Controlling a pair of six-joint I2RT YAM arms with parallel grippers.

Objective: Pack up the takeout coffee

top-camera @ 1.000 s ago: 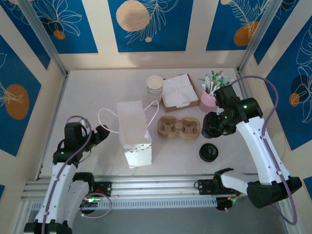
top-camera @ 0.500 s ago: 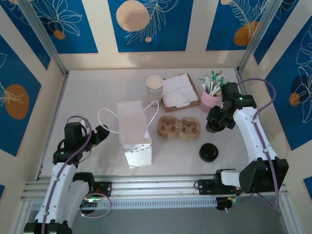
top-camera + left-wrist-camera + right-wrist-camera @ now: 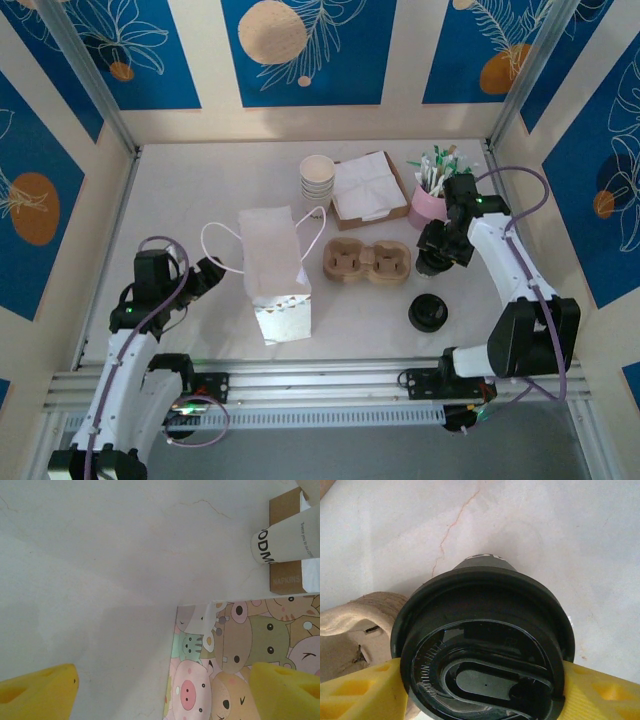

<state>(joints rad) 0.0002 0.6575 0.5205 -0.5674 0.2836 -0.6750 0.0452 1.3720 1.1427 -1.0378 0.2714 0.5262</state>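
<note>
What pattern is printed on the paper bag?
Pastel cartoon animal faces (pigs, bears, frogs) cover the bag. The left wrist view shows it best.

Entry: right arm [image 3: 505, 265], white links with black joints. The elbow, formerly low at the near right corner of the pale table [image 3: 220, 190], is now drawn inward and back. The forearm, once a long diagonal, now looks shorter. The wrist has shifted left and back, closer to the pink pot of stirrers [image 3: 428, 205]. The right gripper [image 3: 437, 255], yellow-fingered, clasping the black-lidded dark cup [image 3: 485, 645], has come down, moving back, then left again, beside the brown pulp two-cup carrier [image 3: 367, 262].
</note>
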